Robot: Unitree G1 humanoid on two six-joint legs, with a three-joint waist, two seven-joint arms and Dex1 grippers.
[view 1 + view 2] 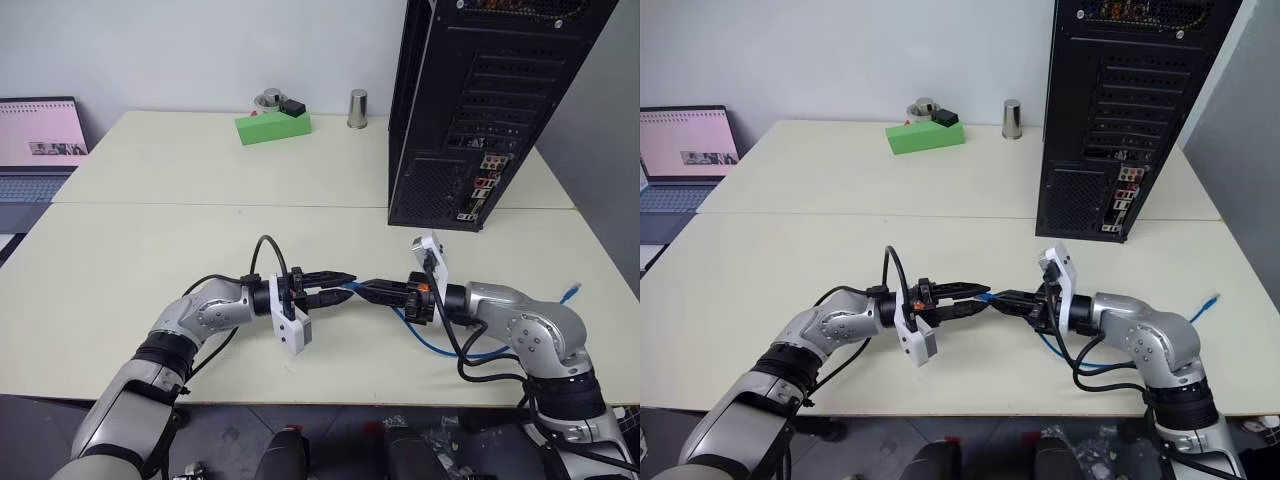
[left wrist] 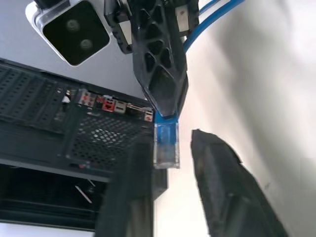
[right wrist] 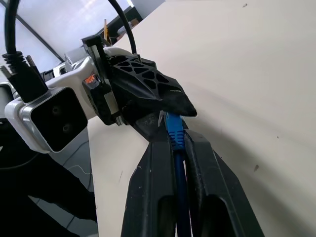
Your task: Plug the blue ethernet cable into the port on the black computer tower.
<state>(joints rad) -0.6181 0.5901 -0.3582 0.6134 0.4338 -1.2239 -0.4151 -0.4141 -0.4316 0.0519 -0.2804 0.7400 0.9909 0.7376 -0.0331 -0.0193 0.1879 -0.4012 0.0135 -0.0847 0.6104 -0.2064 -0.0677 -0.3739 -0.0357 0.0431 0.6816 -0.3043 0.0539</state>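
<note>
The black computer tower point(image 1: 470, 110) stands at the back right of the table, rear face toward me, its coloured ports point(image 1: 486, 185) low on the panel. My two grippers meet tip to tip above the table's front middle. My right gripper point(image 3: 175, 140) is shut on the blue ethernet cable point(image 1: 430, 336) just behind its clear plug point(image 2: 166, 144). That plug pokes out between the fingers of my left gripper point(image 1: 347, 286), which stands open, with a gap beside the plug. The rest of the cable loops under my right arm, and its other end point(image 1: 570, 292) lies on the table at the right.
A green box point(image 1: 273, 126) with small items on it and a metal cylinder point(image 1: 357, 108) stand at the far edge of the cream table point(image 1: 150, 250). An open laptop point(image 1: 35, 150) sits at the far left. A seam runs across the table under the tower.
</note>
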